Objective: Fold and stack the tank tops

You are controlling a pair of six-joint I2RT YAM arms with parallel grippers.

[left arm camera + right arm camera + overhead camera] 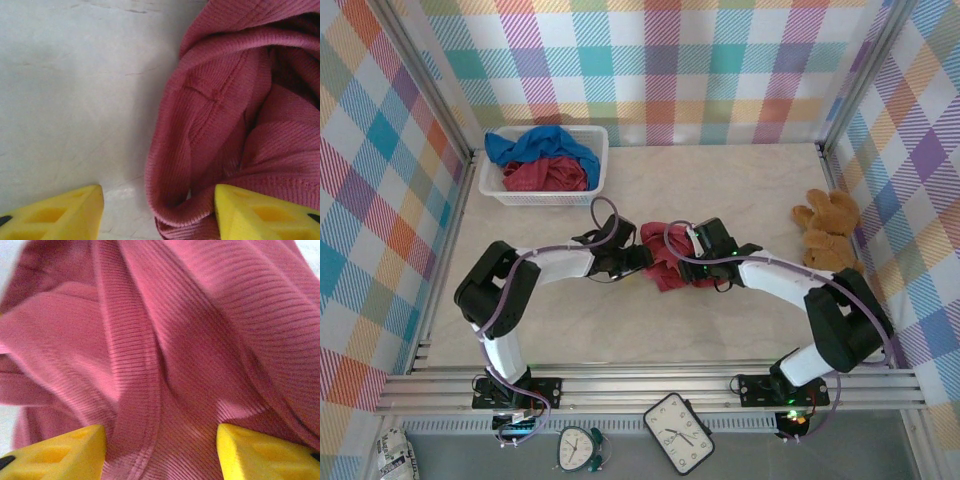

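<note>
A crumpled dark red tank top (665, 272) lies in the middle of the table, between my two grippers. My left gripper (638, 258) sits at its left edge. In the left wrist view the left gripper (160, 215) is open, a rolled hem of the tank top (225, 125) lies between the yellow fingers, and the right finger (260, 215) touches the cloth. My right gripper (688, 262) is over the top's right side. In the right wrist view the right gripper (161, 452) stands open above the ribbed cloth (190, 330). A blue tank top (535, 145) and another dark red one (545, 177) lie in the basket.
The white mesh basket (595, 150) stands at the back left against the wall. A brown teddy bear (830, 230) lies at the right edge of the table. Checked walls close in the table on three sides.
</note>
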